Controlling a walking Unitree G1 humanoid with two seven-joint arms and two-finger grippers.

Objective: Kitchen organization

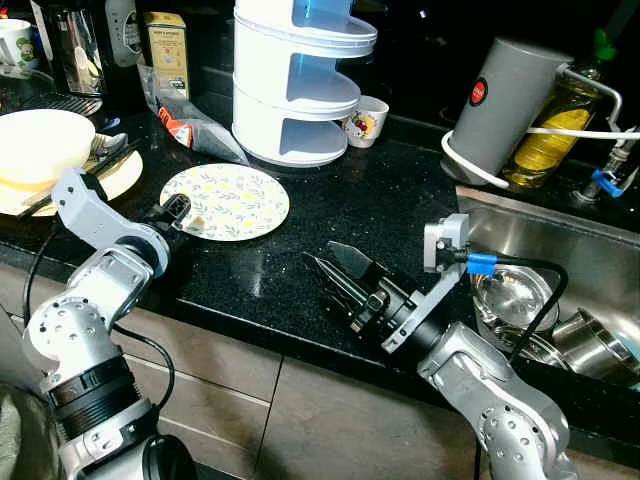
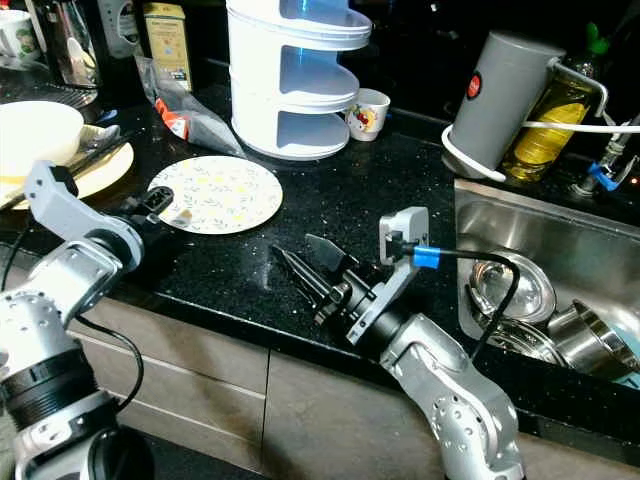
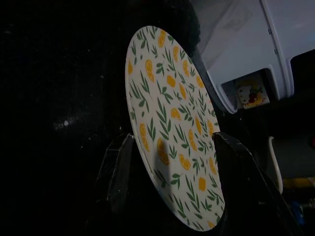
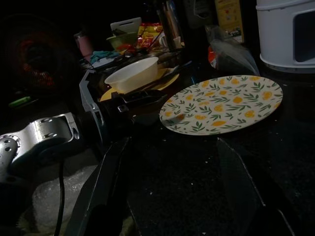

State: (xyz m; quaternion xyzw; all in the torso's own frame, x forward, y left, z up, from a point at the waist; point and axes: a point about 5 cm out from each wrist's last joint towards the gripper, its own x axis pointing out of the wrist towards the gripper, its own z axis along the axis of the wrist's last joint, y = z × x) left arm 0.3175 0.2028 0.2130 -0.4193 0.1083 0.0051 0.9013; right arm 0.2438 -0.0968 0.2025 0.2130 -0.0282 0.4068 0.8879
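The left gripper [image 1: 183, 212] is being held at the near-left edge of the plate [image 1: 226, 201], its two fingers [image 3: 120, 164] spread apart with the plate's rim lying between them; whether the pads are touching the rim cannot be told. The plate, patterned with lemons and leaves, is lying flat on the black counter [image 1: 370, 200], directly ahead of this gripper. Behind the gripper's wrist, a white bowl [image 1: 40, 148] is being carried on a yellow plate [image 1: 115, 178] with cutlery beside it. Beyond the patterned plate, a white tiered rack [image 1: 297, 80] is standing, with a small printed cup [image 1: 365, 121] just beside its base and a crumpled bag [image 1: 190, 128] on its other side.

The right gripper [image 1: 337, 268] is being held low over the bare counter, well apart from the plate and pointed toward it, its fingers [image 4: 103, 182] parted and holding nothing. To this gripper's outer side, a steel sink [image 1: 590, 250] is being occupied by metal bowls [image 1: 512, 297]. Past the sink's far corner, a grey canister [image 1: 503, 100] is leaning, with an oil bottle [image 1: 552, 125] next to it.
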